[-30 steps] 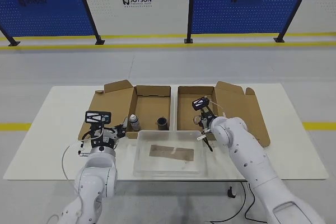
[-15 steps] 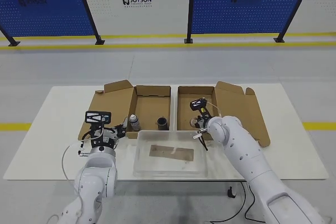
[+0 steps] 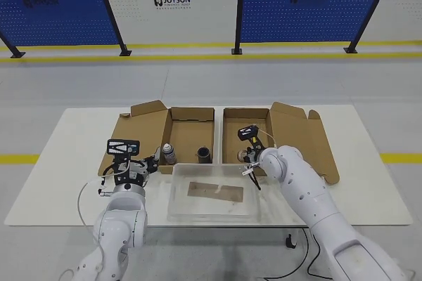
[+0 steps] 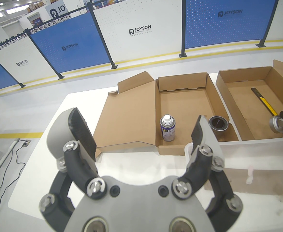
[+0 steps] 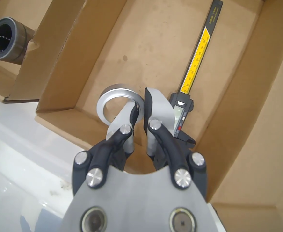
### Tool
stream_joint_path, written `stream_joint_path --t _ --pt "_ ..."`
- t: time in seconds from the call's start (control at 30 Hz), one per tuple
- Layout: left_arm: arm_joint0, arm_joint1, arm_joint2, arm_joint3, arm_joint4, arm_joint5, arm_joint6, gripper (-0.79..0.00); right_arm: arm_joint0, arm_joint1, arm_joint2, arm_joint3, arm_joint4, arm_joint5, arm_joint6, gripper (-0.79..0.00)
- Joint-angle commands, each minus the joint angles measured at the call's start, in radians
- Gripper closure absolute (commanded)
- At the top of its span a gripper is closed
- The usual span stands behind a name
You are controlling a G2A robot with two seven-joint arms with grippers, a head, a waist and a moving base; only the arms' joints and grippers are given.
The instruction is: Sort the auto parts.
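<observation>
My right gripper (image 5: 141, 103) is shut on a silver metal ring (image 5: 118, 102), one finger through its hole, just above the near corner of the right cardboard box (image 5: 143, 37). A yellow-and-black caliper (image 5: 199, 56) lies in that box beside the gripper. The left cardboard box (image 4: 180, 97) holds an upright spray can (image 4: 168, 129) and a dark cylinder (image 4: 218, 124). My left gripper (image 4: 138, 119) hangs open and holds nothing, over the table before the left box's flap. From above, the right gripper (image 3: 247, 167) sits at the right box's front edge.
A clear plastic tray (image 3: 176, 204) lies on the white table (image 3: 63, 175) in front of both boxes, between the two arms. Opened box flaps stick out to the left and right. Bare table surface lies on either side of the boxes.
My right gripper, carrying the ring, has come down a little at the right box's front corner. The left arm has stayed still.
</observation>
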Motion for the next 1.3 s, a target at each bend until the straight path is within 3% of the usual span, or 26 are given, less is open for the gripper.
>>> stream_joint_path --t 0.0,0.47,0.67,0.7,0.73,0.77,1.03,1.27 --pt "0.000 0.000 0.000 0.000 0.000 0.000 0.000 -0.785 0.002 -0.001 0.001 0.007 0.001 -0.005 0.003 -0.132" --pt "0.000 0.000 0.000 0.000 0.000 0.000 0.000 -0.785 -0.014 0.004 0.044 -0.031 0.038 -0.021 -0.050 -0.222" --pt "0.000 0.000 0.000 0.000 0.000 0.000 0.000 -0.785 -0.092 0.031 0.130 -0.177 0.058 -0.004 -0.108 -0.351" --pt "0.000 0.000 0.000 0.000 0.000 0.000 0.000 -0.785 -0.113 0.036 0.151 -0.213 0.067 -0.002 -0.117 -0.508" --pt "0.000 0.000 0.000 0.000 0.000 0.000 0.000 -0.785 -0.134 0.042 0.171 -0.249 0.072 -0.002 -0.123 -0.754" --pt "0.000 0.000 0.000 0.000 0.000 0.000 0.000 -0.785 -0.156 0.048 0.192 -0.287 0.074 -0.001 -0.128 -0.785" --pt "0.000 0.000 0.000 0.000 0.000 0.000 0.000 -0.785 -0.363 0.089 0.342 -0.624 0.076 0.003 -0.163 -0.785" --pt "0.000 0.000 0.000 0.000 0.000 0.000 0.000 -0.785 -0.509 0.109 0.442 -0.793 0.111 -0.038 -0.218 -0.785"
